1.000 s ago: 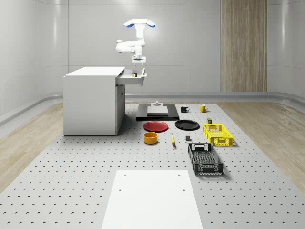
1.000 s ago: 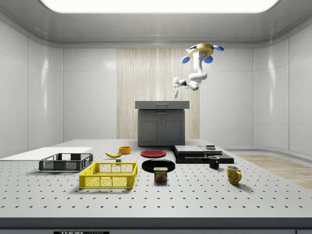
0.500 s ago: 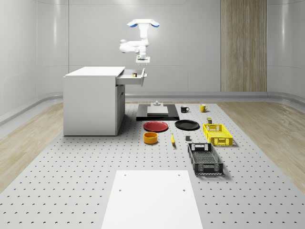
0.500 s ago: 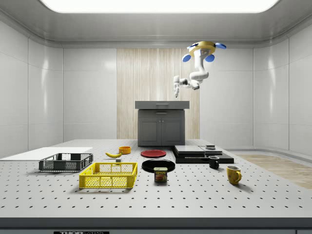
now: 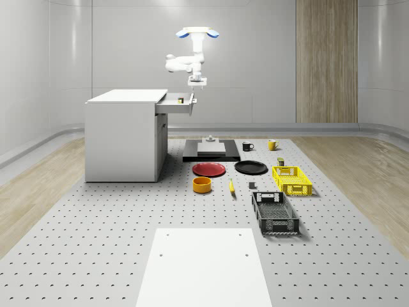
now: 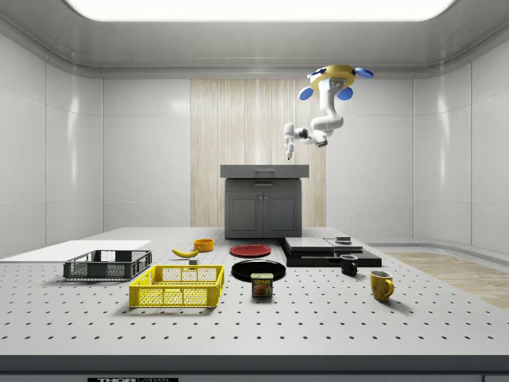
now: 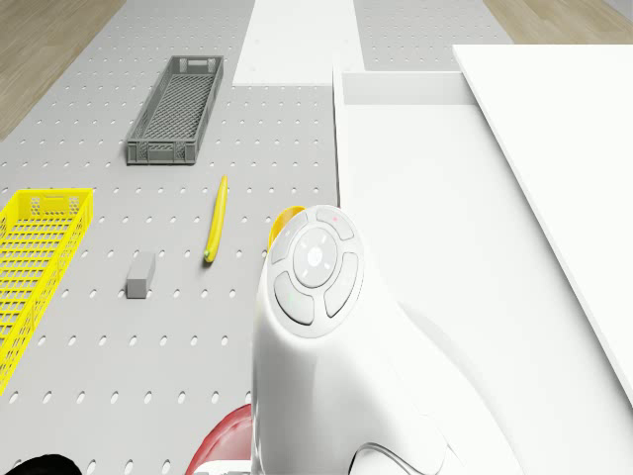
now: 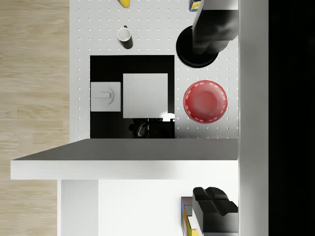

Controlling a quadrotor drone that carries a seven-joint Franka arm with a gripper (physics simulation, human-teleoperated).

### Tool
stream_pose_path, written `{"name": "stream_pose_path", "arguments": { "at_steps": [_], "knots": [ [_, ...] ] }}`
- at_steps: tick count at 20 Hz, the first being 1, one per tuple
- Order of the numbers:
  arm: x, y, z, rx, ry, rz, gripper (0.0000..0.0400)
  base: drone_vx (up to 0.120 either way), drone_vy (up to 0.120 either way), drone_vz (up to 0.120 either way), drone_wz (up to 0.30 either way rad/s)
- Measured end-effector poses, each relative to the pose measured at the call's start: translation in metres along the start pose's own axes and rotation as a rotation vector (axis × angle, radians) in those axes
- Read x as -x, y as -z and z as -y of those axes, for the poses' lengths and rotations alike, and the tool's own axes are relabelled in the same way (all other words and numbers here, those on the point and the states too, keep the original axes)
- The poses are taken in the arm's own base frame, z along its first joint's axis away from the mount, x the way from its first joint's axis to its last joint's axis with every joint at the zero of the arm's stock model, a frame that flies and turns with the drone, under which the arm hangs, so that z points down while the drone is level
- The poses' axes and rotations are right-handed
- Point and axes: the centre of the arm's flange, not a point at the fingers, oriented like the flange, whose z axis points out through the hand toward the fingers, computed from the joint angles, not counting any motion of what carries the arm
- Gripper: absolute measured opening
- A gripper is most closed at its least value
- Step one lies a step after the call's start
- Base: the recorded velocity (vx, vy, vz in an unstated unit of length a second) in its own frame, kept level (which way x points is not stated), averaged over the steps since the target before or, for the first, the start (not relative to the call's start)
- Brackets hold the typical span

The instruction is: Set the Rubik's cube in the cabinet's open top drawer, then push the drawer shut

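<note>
The Rubik's cube (image 8: 186, 216) lies inside the open top drawer (image 5: 176, 106) of the white cabinet (image 5: 121, 137), partly hidden behind one finger (image 8: 215, 211) in the wrist view. The cube (image 5: 181, 100) appears as a small coloured speck in the whole-scene view. My gripper (image 5: 197, 84) hangs open and holds nothing, a little above the drawer's front panel (image 8: 123, 147), pointing down. The drone (image 5: 198, 32) hovers high above the drawer's front end. In the side view the gripper (image 6: 288, 154) hangs just above the cabinet top (image 6: 264, 169).
On the floor in front of the cabinet lie a black slab with white blocks (image 5: 211, 152), a red plate (image 5: 209, 169), a black plate (image 5: 250, 167), an orange bowl (image 5: 202, 185), a banana (image 5: 231, 187), a yellow crate (image 5: 291, 180), a grey crate (image 5: 275, 213) and two mugs (image 5: 247, 146).
Drone and arm have drifted towards the whole-scene view's right. The gripper went from over the drawer's inside to over its front. The cube stayed in the drawer.
</note>
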Motion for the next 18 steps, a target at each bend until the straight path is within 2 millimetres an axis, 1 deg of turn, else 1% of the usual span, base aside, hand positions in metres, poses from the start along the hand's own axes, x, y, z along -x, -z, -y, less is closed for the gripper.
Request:
{"name": "stream_pose_path", "arguments": {
  "at_steps": [2, 5, 7, 15, 18],
  "knots": [
    [0.0000, 0.0000, 0.0000, 0.000, 0.000, 0.000, 0.0400, 0.000, 0.120, 0.000, 0.000],
    [0.0000, 0.0000, 0.0000, 0.000, 0.000, 0.000, 0.0400, 0.000, 0.120, -0.107, 0.000],
    [0.0000, 0.0000, 0.0000, 0.000, 0.000, 0.000, 0.0400, 0.000, 0.120, -0.020, 0.000],
    [0.0000, 0.0000, 0.0000, 0.000, 0.000, 0.000, 0.0400, 0.000, 0.120, -0.120, 0.000],
    [0.0000, 0.0000, 0.0000, 0.000, 0.000, 0.000, 0.0400, 0.000, 0.120, 0.000, 0.000]
  ]
}}
